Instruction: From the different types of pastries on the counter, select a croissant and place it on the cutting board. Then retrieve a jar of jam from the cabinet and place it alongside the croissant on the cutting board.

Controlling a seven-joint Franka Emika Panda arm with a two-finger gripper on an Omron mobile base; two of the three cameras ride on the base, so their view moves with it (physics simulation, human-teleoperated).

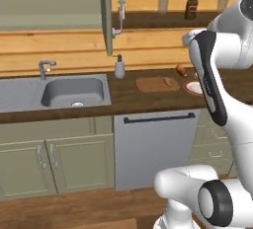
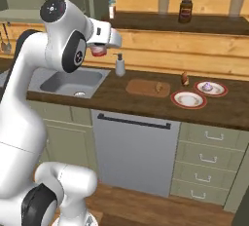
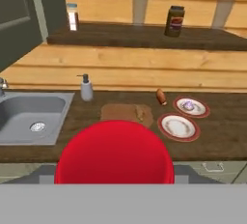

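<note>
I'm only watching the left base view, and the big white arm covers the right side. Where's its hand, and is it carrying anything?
Observer: In the right base view the hand is raised in the air, well above the dark brown wooden counter. It is shut on a small squat red jar.
Operator: I see part of a red-rimmed plate past the arm. Is there more behind it?
Observer: Yes, a second round white plate with a red rim sits farther back, with a purplish pastry on it.
</note>
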